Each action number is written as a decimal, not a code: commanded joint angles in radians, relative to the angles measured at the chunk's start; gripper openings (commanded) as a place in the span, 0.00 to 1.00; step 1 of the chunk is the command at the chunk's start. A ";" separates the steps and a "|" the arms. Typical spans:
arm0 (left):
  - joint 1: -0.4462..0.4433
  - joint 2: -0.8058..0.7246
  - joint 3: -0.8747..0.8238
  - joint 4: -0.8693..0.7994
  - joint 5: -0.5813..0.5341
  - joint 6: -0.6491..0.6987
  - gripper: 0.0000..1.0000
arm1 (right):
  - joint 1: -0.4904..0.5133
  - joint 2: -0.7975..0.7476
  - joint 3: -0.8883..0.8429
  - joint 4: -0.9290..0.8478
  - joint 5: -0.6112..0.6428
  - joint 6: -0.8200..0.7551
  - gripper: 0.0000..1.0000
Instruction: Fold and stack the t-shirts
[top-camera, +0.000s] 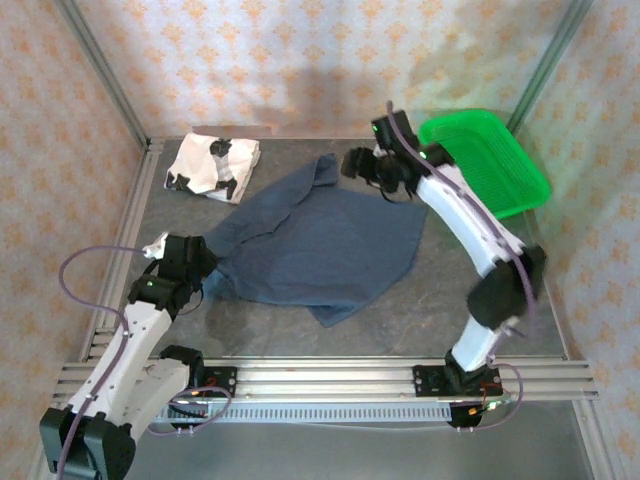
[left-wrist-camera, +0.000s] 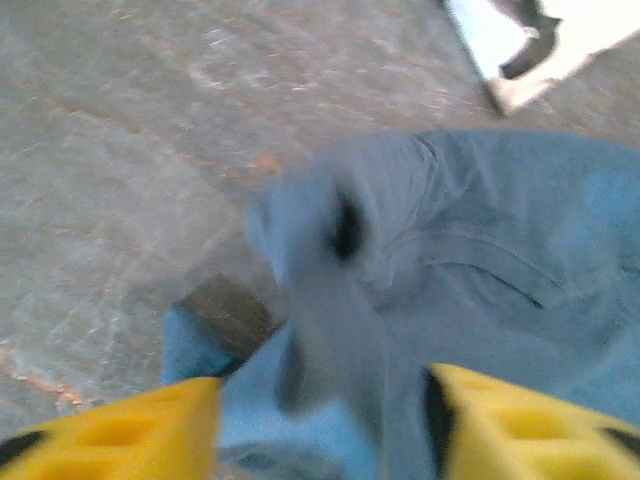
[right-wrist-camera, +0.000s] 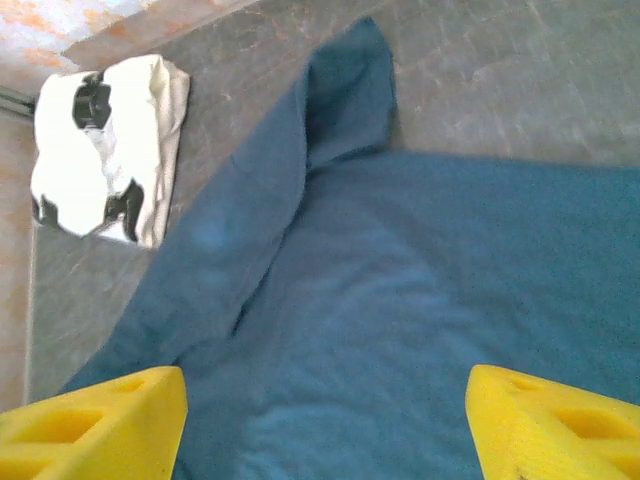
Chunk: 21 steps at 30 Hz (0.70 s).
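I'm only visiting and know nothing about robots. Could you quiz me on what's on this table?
1. True or false: the white printed shirt lies folded near the far left corner of the table.
2. What colour is the basket at the far right?
3. The navy shirt lies: A) in the basket, B) spread loosely on the table, C) on the white printed shirt.
Key: 1 true; 2 green; 3 B.

Matt, soft cloth navy shirt (top-camera: 320, 250) on a smooth, mottled table (top-camera: 400, 320)
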 joint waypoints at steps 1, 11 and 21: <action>0.041 0.040 0.013 -0.068 -0.034 -0.060 0.81 | 0.009 -0.191 -0.269 0.118 -0.062 0.067 0.76; 0.012 0.105 0.161 -0.281 0.187 -0.012 0.88 | 0.007 -0.412 -0.671 0.114 -0.103 0.100 0.80; -0.176 0.220 0.103 -0.262 0.216 -0.155 0.82 | -0.031 -0.338 -0.696 0.118 -0.171 0.043 0.80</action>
